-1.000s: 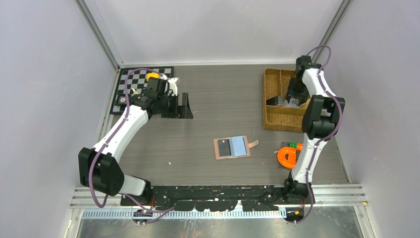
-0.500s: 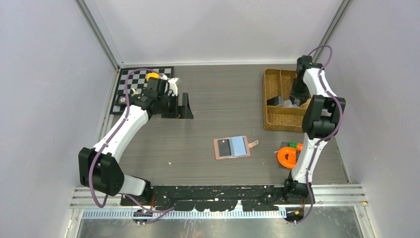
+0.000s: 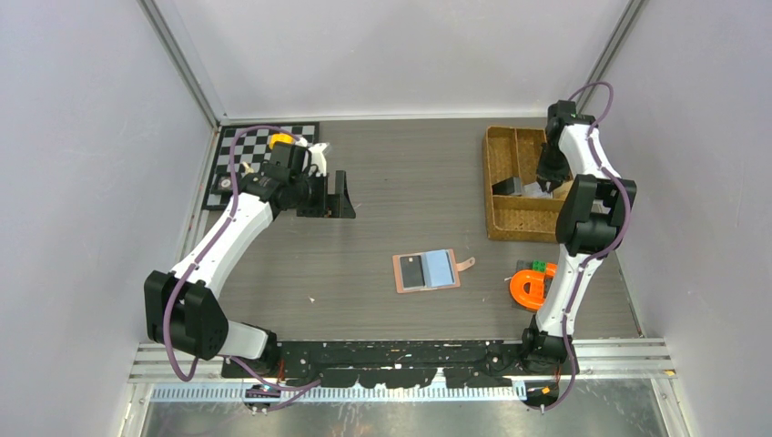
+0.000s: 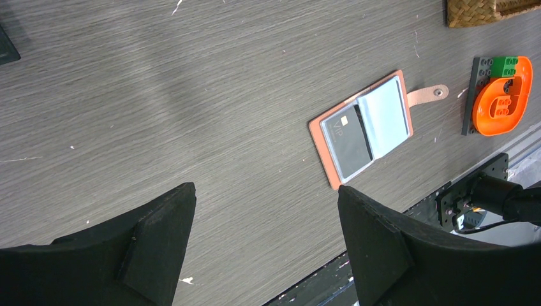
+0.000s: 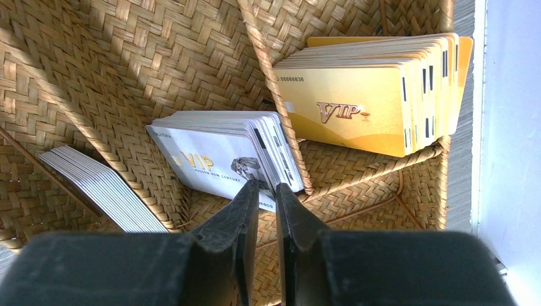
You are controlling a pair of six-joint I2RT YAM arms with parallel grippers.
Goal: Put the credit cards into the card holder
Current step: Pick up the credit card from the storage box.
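The pink card holder (image 3: 426, 270) lies open mid-table, with a dark card (image 4: 349, 137) in its left pocket and a pale blue pocket on the right. It also shows in the left wrist view (image 4: 325, 137). My right gripper (image 3: 544, 176) is down inside the wicker tray (image 3: 496, 228). Its jaws (image 5: 266, 186) are closed to a narrow slit on the near edge of the front cards of a white VIP stack (image 5: 210, 153). A gold stack (image 5: 357, 102) and a pale grey stack (image 5: 96, 185) stand in neighbouring compartments. My left gripper (image 3: 332, 193) hangs open and empty, high at the back left (image 4: 265, 188).
A checkerboard (image 3: 246, 150) with a small yellow object (image 3: 280, 139) lies at the back left beside the left gripper. An orange ring toy with green and grey bricks (image 3: 530, 284) sits right of the card holder, by the right arm's lower link.
My right gripper has shifted slightly toward the back right inside the tray, and the tray has nudged a little to the right. The left arm and the card holder have not moved.
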